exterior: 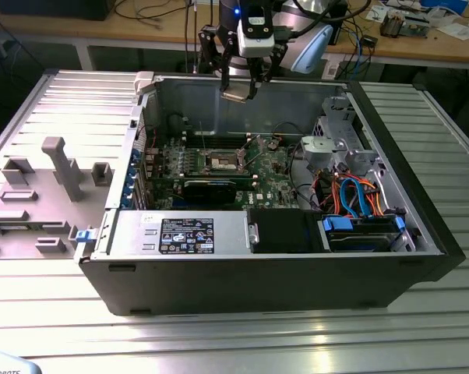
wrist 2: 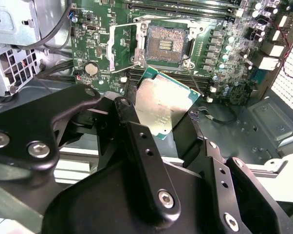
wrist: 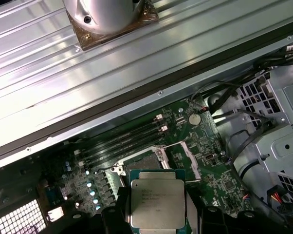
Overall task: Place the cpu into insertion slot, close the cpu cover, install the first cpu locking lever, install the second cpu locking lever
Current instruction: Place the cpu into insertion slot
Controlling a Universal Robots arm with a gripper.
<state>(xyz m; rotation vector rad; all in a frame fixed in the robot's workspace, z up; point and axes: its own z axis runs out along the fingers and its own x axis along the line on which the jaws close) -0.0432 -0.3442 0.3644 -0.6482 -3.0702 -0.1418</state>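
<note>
One end effector (exterior: 239, 90) pinches the cpu (wrist 2: 162, 108), well apart from the bare slot (wrist 2: 167, 46); the cover (wrist 2: 121, 45) is open.

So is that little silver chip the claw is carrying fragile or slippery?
Probably stiff: the cpu sits flat with the gripper pinching only its edges. Its shiny metal top looks slippery. Likely light, being so thin.
</note>
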